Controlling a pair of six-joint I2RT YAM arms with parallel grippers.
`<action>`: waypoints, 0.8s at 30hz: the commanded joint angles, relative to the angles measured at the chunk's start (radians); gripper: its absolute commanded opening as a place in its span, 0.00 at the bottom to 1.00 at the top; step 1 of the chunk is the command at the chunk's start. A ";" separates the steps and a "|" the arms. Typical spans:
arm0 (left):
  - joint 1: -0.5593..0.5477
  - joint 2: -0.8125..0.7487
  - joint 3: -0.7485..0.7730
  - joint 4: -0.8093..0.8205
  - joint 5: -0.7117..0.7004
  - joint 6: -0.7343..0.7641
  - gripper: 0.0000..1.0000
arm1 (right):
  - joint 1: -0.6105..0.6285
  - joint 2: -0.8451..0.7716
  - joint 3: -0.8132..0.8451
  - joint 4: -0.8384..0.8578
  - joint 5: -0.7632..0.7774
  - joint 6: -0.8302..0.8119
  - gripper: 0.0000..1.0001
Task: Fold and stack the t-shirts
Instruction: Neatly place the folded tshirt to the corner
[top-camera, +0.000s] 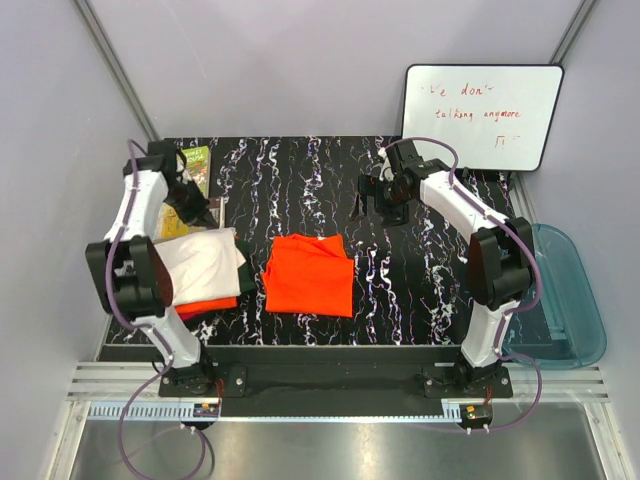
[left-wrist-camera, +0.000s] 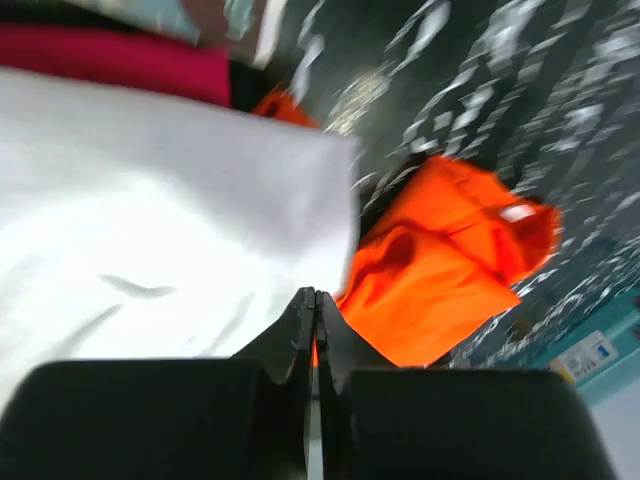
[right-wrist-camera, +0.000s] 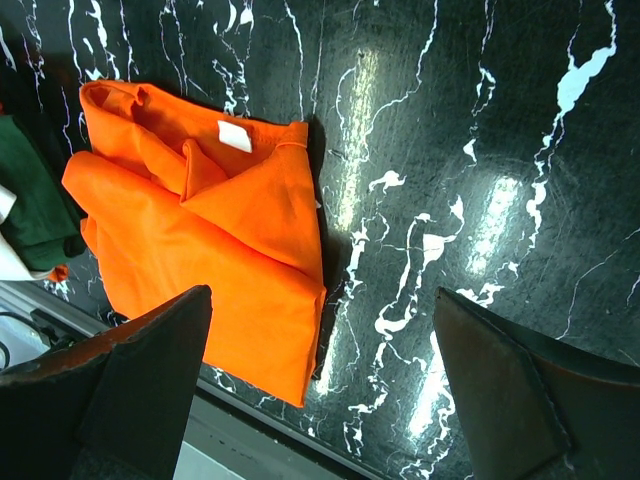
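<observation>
**Left hand shut above the stack, right hand wide over bare desk**

The left hand (left-wrist-camera: 315, 300) has its two black fingers pressed flat together with nothing gripped. It hangs over the white t-shirt (left-wrist-camera: 150, 230), left of the bright orange t-shirt (top-camera: 308, 275). The right hand (right-wrist-camera: 320, 300) stands fully spread and empty, up and to the right of the orange shirt.

The orange shirt lies mid-desk, folded into a rough rectangle of soft creased cloth, its white neck label (right-wrist-camera: 235, 135) showing. Just left of it sits the stack: the smooth white shirt on top, a red-orange t-shirt (top-camera: 210, 305) peeking out beneath, and a dark green t-shirt (right-wrist-camera: 35, 200) at the side nearest the orange one.

The desk (top-camera: 400, 280) is glossy black with white marble veins, bare to the right of the orange shirt. Beyond its right edge rests a translucent blue tub (top-camera: 570, 300). A whiteboard (top-camera: 480, 115) leans against pale walls, and a green book (top-camera: 197, 165) lies behind the stack.
</observation>
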 joint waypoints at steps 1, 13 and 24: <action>0.009 -0.144 0.062 -0.012 -0.085 0.051 0.04 | -0.006 -0.044 0.003 0.002 -0.030 -0.015 1.00; 0.240 -0.256 -0.290 -0.054 -0.037 0.033 0.00 | -0.006 -0.024 0.015 0.005 -0.047 -0.027 1.00; 0.302 -0.299 -0.568 0.090 0.151 -0.013 0.00 | -0.006 -0.030 -0.019 0.014 -0.052 -0.033 1.00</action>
